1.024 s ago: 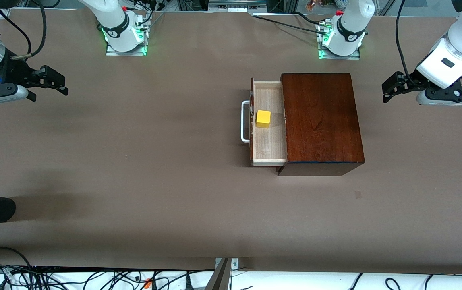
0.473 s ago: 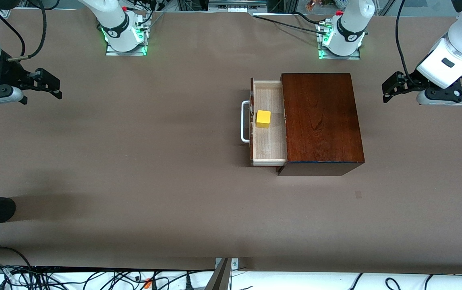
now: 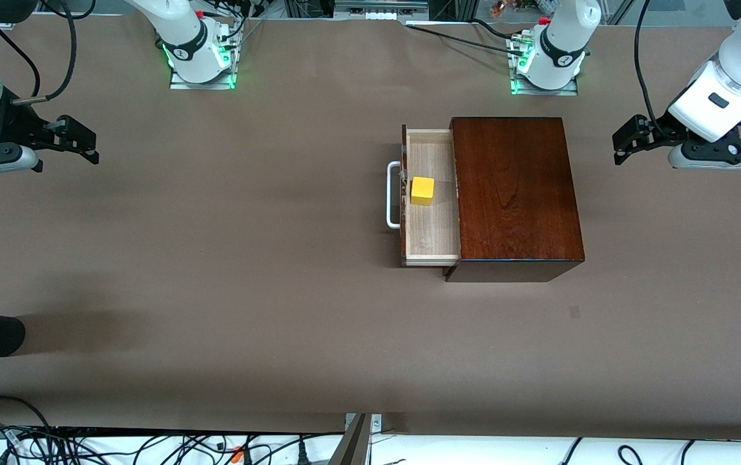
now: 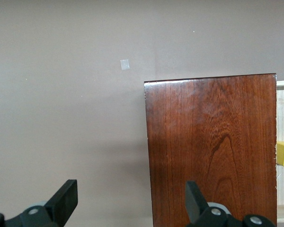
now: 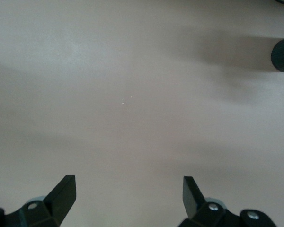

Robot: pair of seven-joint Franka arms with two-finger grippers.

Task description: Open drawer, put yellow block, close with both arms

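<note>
Desk (image 3: 215, 271): brown, it carries the wooden box.
Wooden box (image 3: 515, 194): dark, toward the left arm's end.
Drawer (image 3: 431, 194): pulled out, handle toward the right arm's end.
Yellow block (image 3: 422, 190): inside the drawer, near its front.
Left gripper (image 3: 623, 143): fingers apart, over bare desk beside the box, holds nothing.
Right gripper (image 3: 83, 143): fingers apart, over bare desk, well apart from the drawer.
</note>
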